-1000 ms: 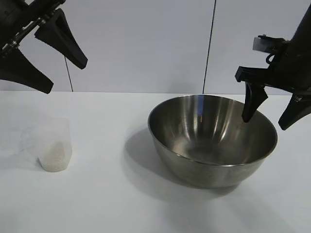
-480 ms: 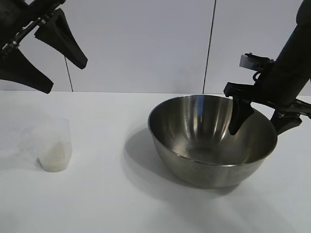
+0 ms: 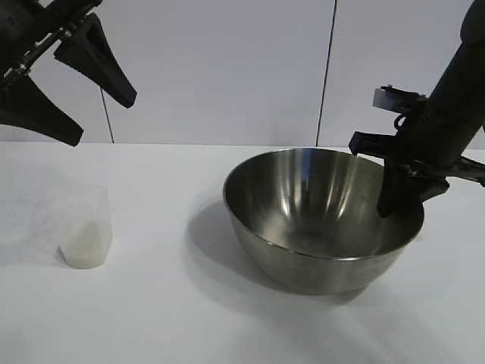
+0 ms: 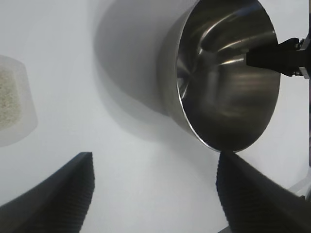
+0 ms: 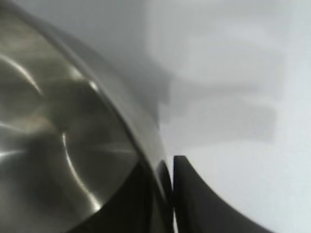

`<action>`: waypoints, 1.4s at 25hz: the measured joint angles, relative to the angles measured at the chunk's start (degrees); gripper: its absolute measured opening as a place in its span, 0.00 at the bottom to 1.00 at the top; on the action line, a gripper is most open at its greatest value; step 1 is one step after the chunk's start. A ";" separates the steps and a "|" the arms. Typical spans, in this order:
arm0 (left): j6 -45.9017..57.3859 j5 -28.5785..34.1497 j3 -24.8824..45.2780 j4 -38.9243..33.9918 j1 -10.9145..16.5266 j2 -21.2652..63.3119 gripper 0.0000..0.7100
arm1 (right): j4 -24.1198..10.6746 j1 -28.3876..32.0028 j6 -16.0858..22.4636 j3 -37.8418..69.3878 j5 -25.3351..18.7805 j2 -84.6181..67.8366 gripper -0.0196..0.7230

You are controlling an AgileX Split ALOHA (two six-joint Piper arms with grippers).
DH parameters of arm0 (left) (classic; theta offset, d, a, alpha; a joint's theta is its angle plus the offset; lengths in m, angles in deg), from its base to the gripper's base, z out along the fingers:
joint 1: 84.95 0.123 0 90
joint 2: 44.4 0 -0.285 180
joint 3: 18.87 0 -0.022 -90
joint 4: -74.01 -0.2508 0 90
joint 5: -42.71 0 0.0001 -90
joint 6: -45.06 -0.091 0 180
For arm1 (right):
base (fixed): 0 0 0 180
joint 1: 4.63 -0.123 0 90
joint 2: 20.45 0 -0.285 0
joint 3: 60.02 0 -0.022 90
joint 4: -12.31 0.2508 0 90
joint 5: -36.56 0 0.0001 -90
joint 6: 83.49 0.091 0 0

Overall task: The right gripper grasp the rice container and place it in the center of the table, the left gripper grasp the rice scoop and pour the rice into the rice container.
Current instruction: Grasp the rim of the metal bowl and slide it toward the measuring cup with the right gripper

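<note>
The rice container (image 3: 303,201), a wide shiny steel bowl, stands right of the table's (image 3: 151,311) middle. My right gripper (image 3: 405,202) is shut on its right rim, one finger inside and one outside; the right wrist view shows the rim (image 5: 146,141) pinched at the gripper (image 5: 167,167). The rice scoop (image 3: 86,226), a small translucent cup, stands at the left with white rice (image 3: 85,249) in its bottom. My left gripper (image 3: 100,120) hangs open high above the scoop, nothing between its fingers. Its wrist view shows the gripper (image 4: 155,167), the scoop (image 4: 14,114) and the bowl (image 4: 223,87).
White wall panels with a dark vertical seam (image 3: 326,76) stand behind the table. Bare tabletop lies between scoop and bowl and along the front edge.
My right gripper has lowered and shut onto the bowl's right rim. The bowl has shifted slightly left. The left arm has not moved.
</note>
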 joint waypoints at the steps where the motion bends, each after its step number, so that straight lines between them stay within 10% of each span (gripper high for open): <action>1: 0.00 0.00 0.00 0.00 0.00 0.00 0.72 | 0.00 0.00 -0.13 0.00 -0.26 0.00 0.05; 35: 0.00 0.05 0.00 0.00 0.00 0.00 0.72 | 12.30 0.00 -10.76 0.00 -8.43 -4.50 0.04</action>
